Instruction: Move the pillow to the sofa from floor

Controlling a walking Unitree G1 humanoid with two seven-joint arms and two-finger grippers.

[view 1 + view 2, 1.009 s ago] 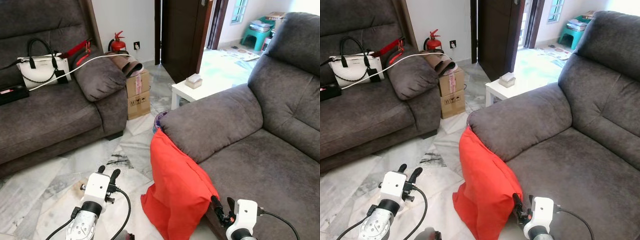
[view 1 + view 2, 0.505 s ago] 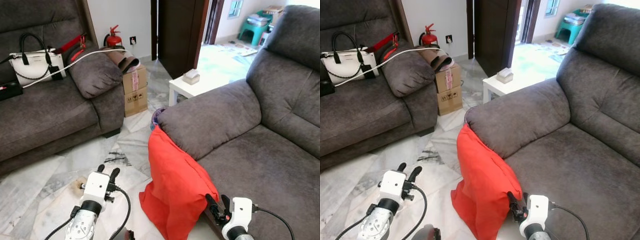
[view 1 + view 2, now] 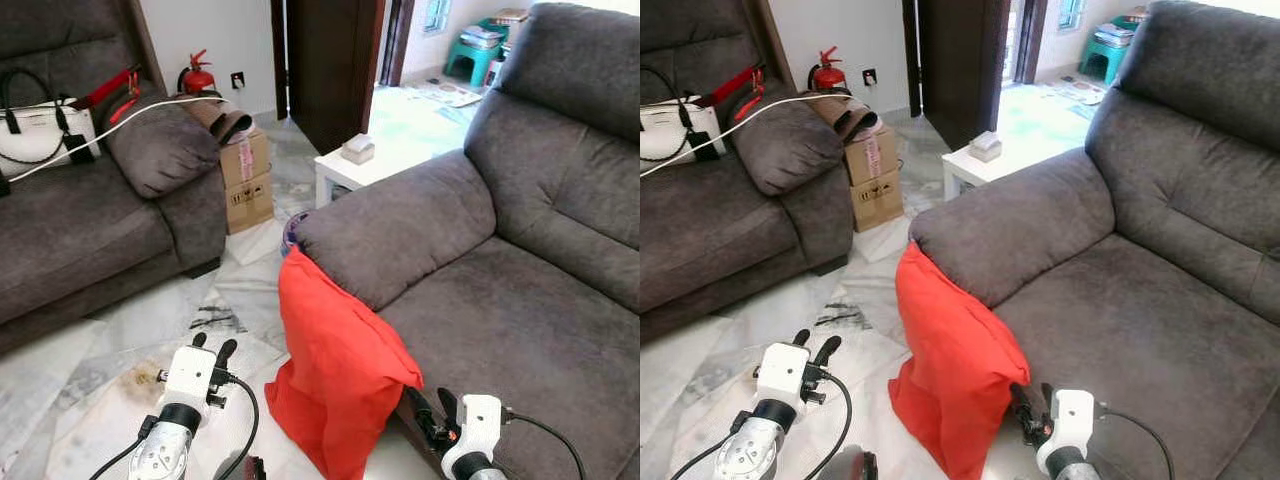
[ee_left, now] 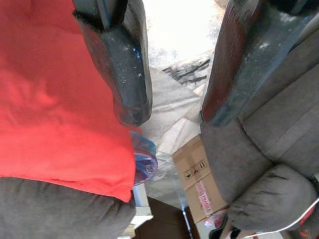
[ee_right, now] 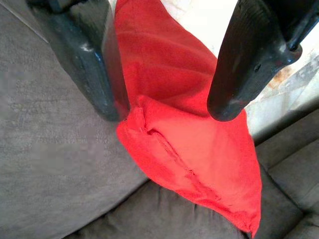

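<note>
Leaning on the sofa [image 3: 520, 270] arm, the red pillow [image 3: 335, 375] is still on the floor. Both grippers are open and empty: left gripper [image 3: 212, 346] at 9 o'clock of it, right gripper [image 3: 432, 405] now closer, at 4 o'clock, ready to grab.

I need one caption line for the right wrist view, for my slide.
Open right gripper facing the red pillow, which leans against the grey sofa.

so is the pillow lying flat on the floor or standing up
Standing up. The red pillow rests its bottom edge on the floor and leans its top against the sofa armrest. Neither pincer holds it.
</note>
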